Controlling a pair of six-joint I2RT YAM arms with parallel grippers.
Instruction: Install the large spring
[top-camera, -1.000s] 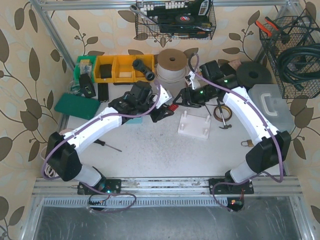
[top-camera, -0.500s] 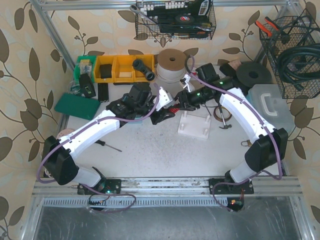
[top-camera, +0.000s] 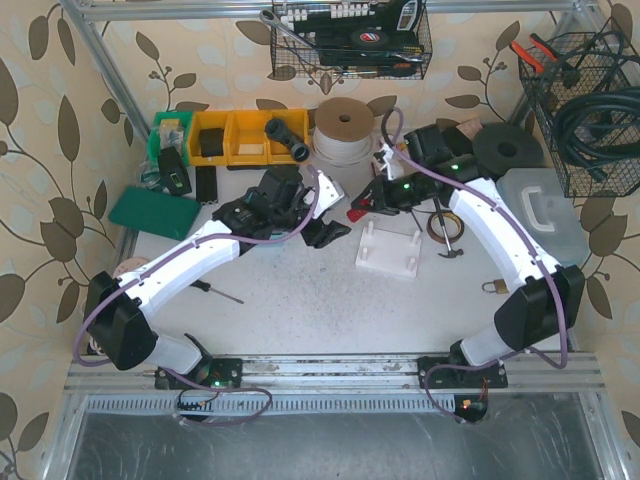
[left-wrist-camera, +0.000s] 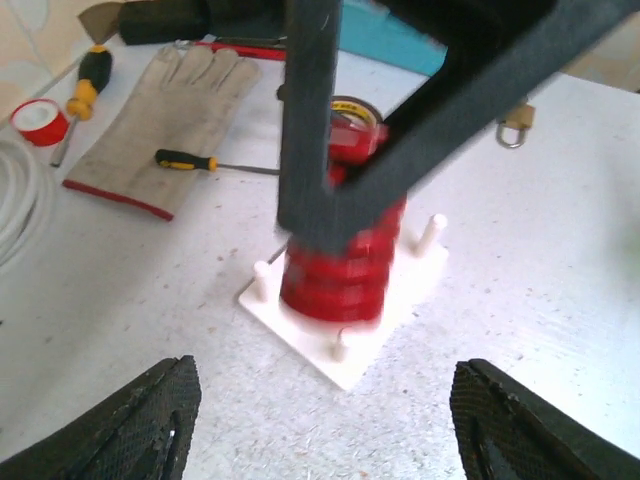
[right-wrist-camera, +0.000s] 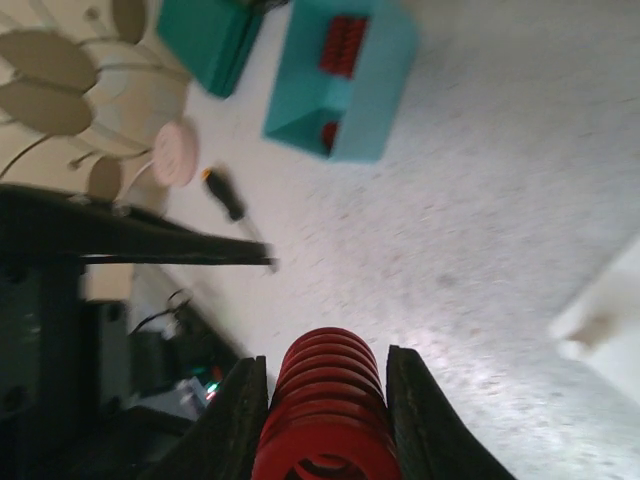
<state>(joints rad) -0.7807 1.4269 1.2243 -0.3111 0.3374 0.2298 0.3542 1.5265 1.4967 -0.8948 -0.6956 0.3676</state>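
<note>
a: where's the large spring (right-wrist-camera: 325, 420)?
b: clamped between the two dark fingers of the right tool (right-wrist-camera: 322, 360), up off the bench (left-wrist-camera: 560, 300). it's glossy red, thick round coils stacked tight into a short fat cylinder
a: is it on the white peg plate (top-camera: 388, 252)?
b: the left wrist view lines it up in front of the plate, but from above it hangs beside the plate's far left corner, not on the pegs. the plate is flat white plastic with short round pegs standing up
a: and the left tool (left-wrist-camera: 322, 372)?
b: spread wide, nothing between its black, grainy fingers. from above it sits just left of the spring
a: anything only one camera catches?
b: the left wrist shows a grey cloth glove (left-wrist-camera: 170, 120) with a red hem and a yellow-and-black screwdriver (left-wrist-camera: 185, 160) by it. the right wrist shows a teal box (right-wrist-camera: 345, 75) with red pieces in its slots. the bench is pale and speckled
a: any writing?
b: a tape roll (left-wrist-camera: 352, 108) behind the spring has a yellow band, too blurred to read
</note>
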